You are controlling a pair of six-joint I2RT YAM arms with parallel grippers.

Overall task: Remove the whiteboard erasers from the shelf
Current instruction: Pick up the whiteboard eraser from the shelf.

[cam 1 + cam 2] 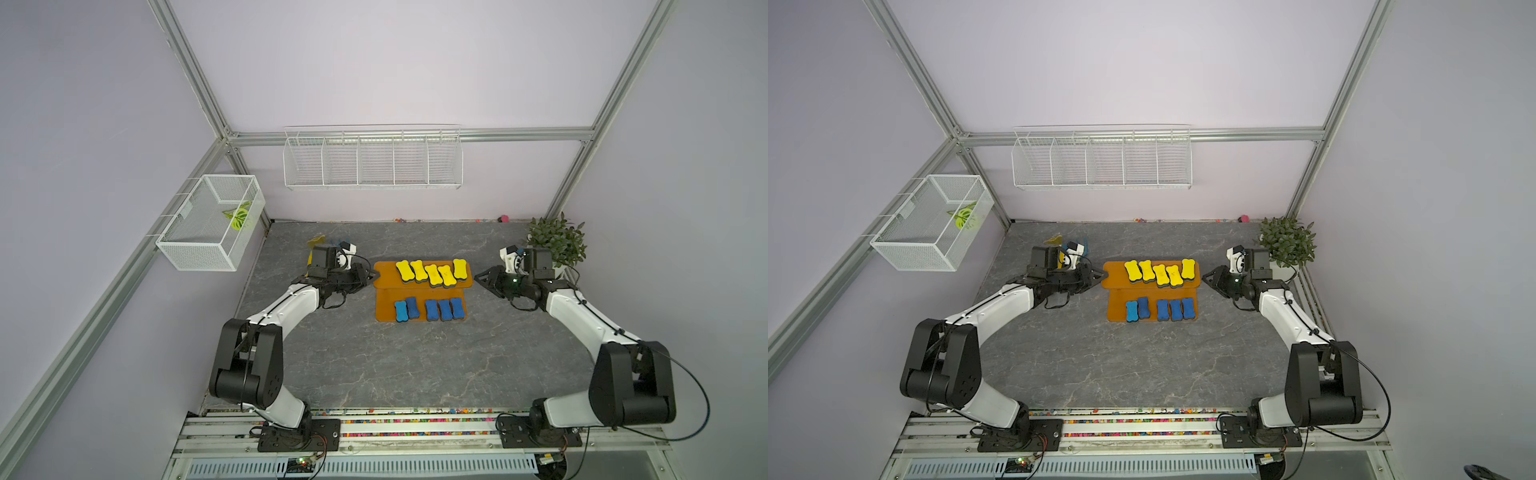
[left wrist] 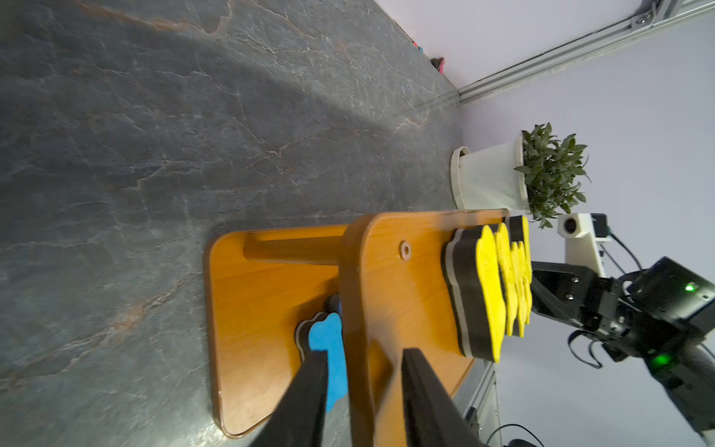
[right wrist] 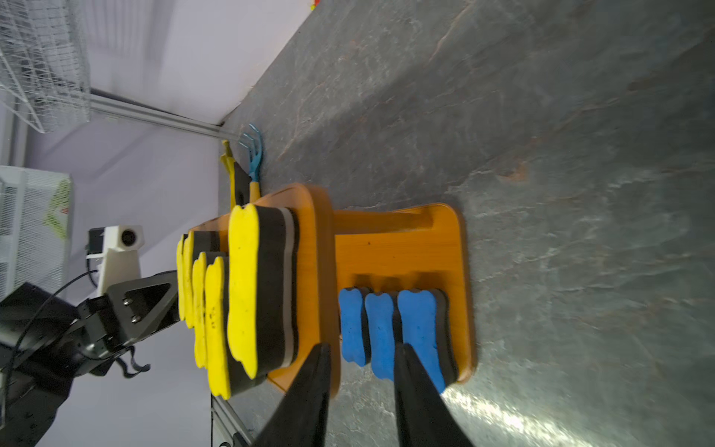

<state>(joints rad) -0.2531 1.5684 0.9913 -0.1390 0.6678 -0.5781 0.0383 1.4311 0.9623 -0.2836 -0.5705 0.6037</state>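
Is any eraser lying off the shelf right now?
No, all five yellow erasers sit on the shelf's top board and all five blue erasers on its lower board.

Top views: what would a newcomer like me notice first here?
The orange shelf at centre stands out: five yellow erasers on its upper tier, five blue erasers on the lower. The left gripper and right gripper flank its upper board, jaws apart, holding nothing. A potted plant sits in the far corner behind the right arm.
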